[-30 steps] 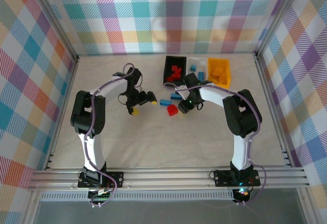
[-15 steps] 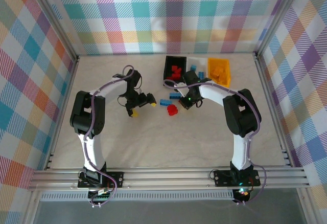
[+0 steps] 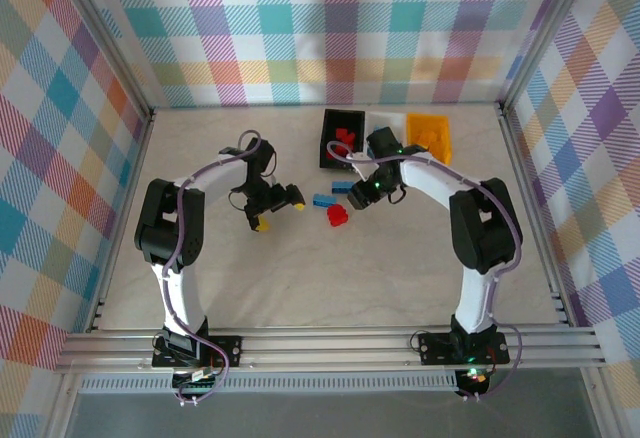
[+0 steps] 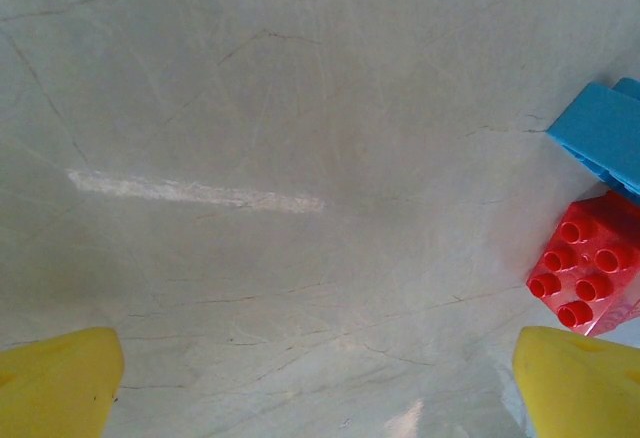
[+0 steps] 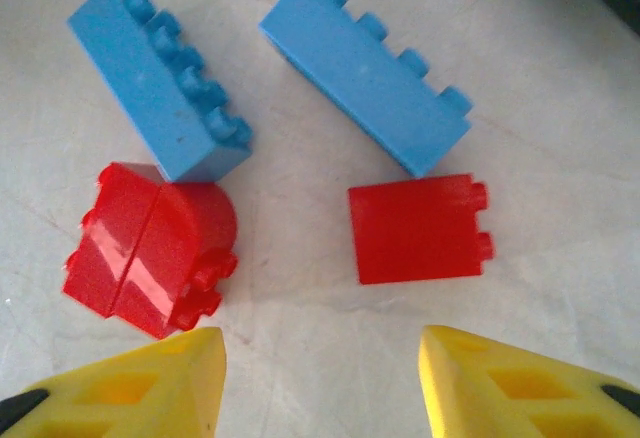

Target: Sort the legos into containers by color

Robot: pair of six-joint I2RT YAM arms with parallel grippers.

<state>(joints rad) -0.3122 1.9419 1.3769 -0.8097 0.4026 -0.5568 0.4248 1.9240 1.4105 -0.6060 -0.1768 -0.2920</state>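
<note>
- Right pincer point(image 5: 320, 388) hung low over the loose bricks. Its yellow fingertips point(image 5: 140, 383) stood apart, holding nothing.
- Small red studded plastic brick point(image 5: 415, 228) lay on its side just ahead of the gap, nearer the finger at the right of the wrist view. It was untouched.
- Bare pale marbled tabletop point(image 5: 300, 338) ran from the fingers to that brick.
- Red rounded brick pair point(image 5: 150, 248) lay just ahead of the other finger, touching the end of a long blue studded brick point(image 5: 160, 83).
- Second long blue brick point(image 5: 365, 73) lay beyond the small red one, its near corner right up against it.
- Left pincer point(image 4: 320, 398) stood wide apart over bare tabletop, empty.
- Red studs-up brick point(image 4: 585, 273) and blue brick corner point(image 4: 605, 138) sat at the right edge of its view, clear of its fingers.
- Black rectangular plastic bin point(image 3: 325, 143) at the far side held red bricks point(image 3: 345, 138).
- White bin point(image 3: 392, 118) sat beside it, partly under the right arm, contents unclear.
- Yellow-orange bin point(image 3: 425, 116) came next, with yellow pieces inside.
</note>
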